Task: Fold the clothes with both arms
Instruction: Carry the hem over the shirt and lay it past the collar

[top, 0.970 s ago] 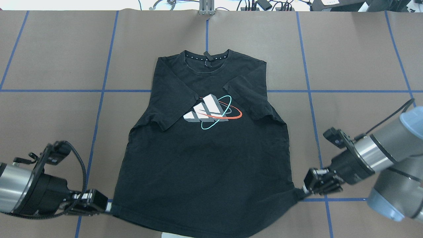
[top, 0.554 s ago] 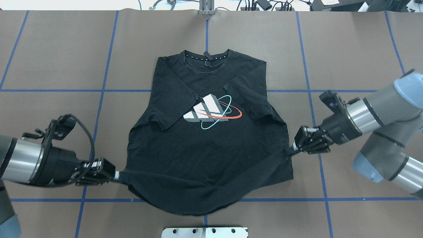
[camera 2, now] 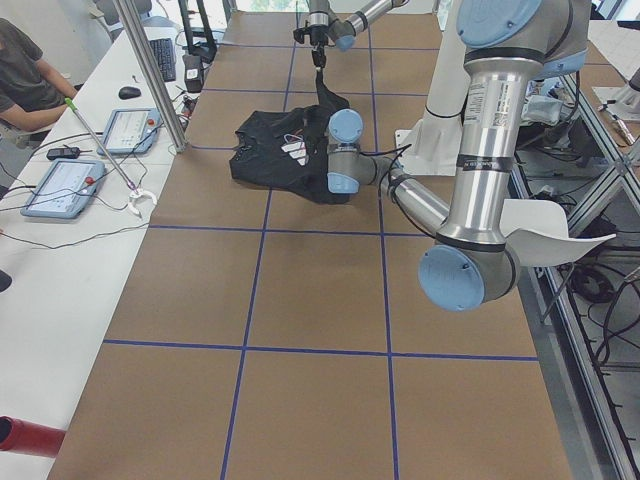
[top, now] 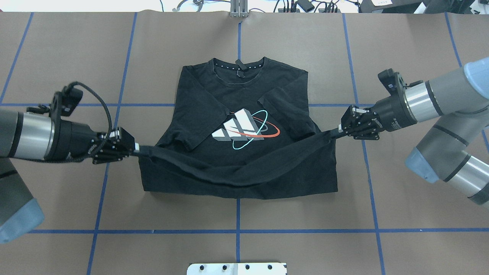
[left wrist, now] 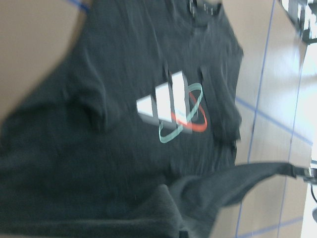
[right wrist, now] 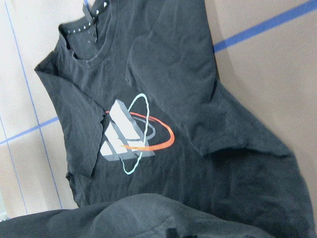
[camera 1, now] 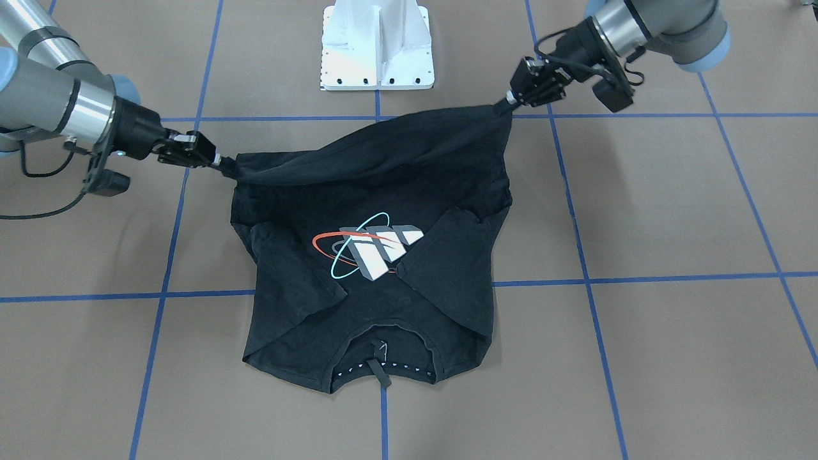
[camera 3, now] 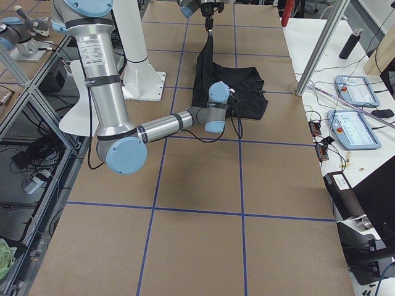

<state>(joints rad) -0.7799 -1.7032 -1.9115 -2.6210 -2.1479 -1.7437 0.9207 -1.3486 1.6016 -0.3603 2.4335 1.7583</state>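
Note:
The black T-shirt (top: 237, 114) lies face up mid-table, both sleeves folded in on either side of its white, red and teal graphic (top: 244, 129). My left gripper (top: 134, 148) is shut on the hem's left corner, and my right gripper (top: 337, 131) is shut on the hem's right corner. Between them the lifted hem (top: 237, 173) sags in a band above the shirt's lower body. In the front-facing view the hem (camera 1: 383, 150) stretches from the left gripper (camera 1: 508, 101) to the right gripper (camera 1: 223, 165). The collar (camera 1: 383, 365) rests flat.
Blue tape lines (top: 237, 231) grid the brown table cover. The white pedestal base (camera 1: 377, 45) stands behind the shirt. Cables and gear (top: 305, 5) line the far edge. A person (camera 2: 25, 75) sits at a side desk with tablets (camera 2: 65, 185).
Both grippers have carried the hem corners up and away from the robot, toward the collar. The shirt's near edge has drawn back, doubling the lower body over itself.

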